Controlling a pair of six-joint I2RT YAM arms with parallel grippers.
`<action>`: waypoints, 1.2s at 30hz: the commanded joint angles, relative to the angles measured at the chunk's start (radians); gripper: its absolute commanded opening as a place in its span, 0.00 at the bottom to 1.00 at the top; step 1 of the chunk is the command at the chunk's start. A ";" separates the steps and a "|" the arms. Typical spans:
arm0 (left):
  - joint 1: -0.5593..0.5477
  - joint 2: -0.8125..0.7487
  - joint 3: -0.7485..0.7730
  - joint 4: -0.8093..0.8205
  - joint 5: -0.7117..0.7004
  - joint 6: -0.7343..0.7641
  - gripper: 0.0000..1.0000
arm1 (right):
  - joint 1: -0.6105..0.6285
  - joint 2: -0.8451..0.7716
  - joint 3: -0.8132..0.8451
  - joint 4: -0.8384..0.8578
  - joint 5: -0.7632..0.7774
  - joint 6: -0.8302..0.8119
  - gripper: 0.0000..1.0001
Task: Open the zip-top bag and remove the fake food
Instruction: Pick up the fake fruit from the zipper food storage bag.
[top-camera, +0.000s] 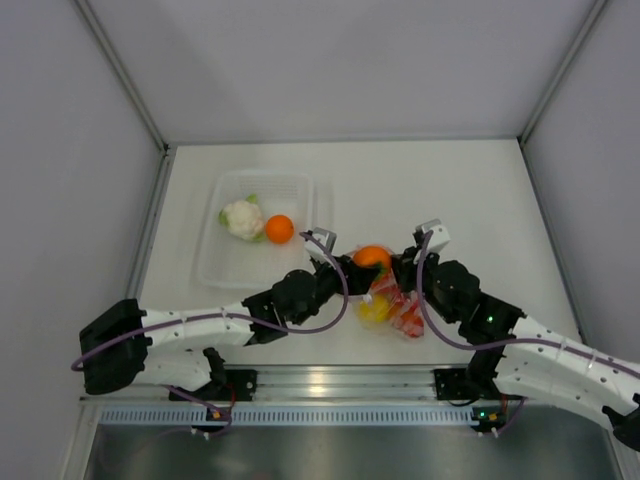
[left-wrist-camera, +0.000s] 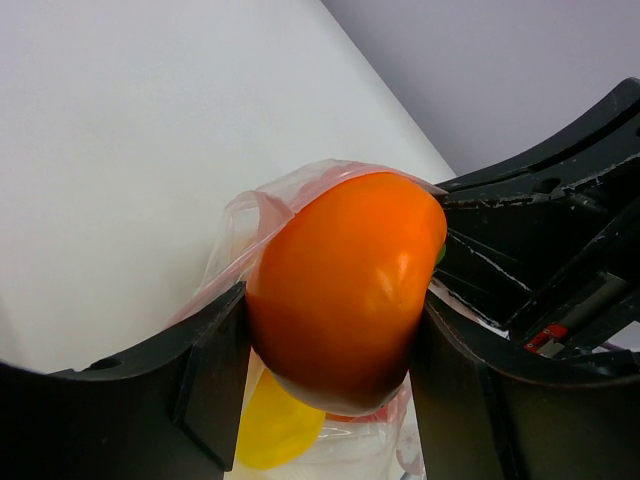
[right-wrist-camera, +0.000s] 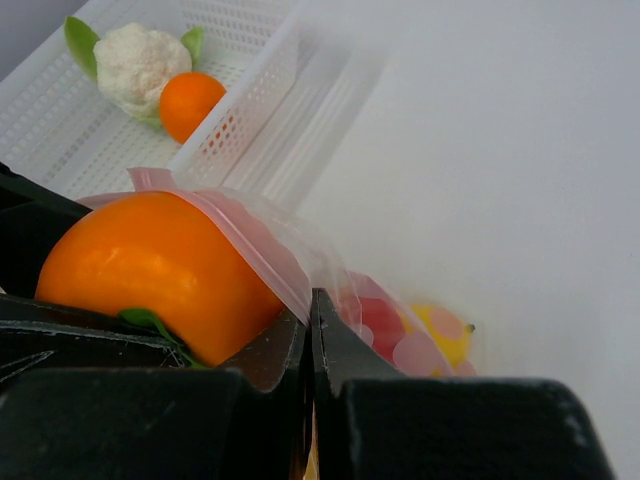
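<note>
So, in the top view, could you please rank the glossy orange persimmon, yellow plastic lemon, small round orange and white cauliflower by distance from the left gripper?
1. glossy orange persimmon: between the left gripper's fingers.
2. yellow plastic lemon: inside the zip-top bag.
3. small round orange: in the tray, up-left.
4. white cauliflower: tray, farther left.

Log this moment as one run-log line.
left gripper: shut on persimmon | right gripper: shut on zip-top bag edge | in bag: lemon | in tray: cauliflower, orange
</note>
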 joint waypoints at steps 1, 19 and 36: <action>0.038 -0.075 0.018 0.318 0.066 -0.041 0.00 | 0.014 0.044 0.003 -0.036 0.001 0.047 0.00; 0.045 -0.118 -0.022 0.461 0.255 0.102 0.00 | -0.183 0.095 0.102 -0.104 -0.258 0.030 0.00; 0.045 0.037 0.183 0.371 -0.211 0.344 0.00 | -0.173 -0.032 0.106 -0.199 -0.290 -0.050 0.00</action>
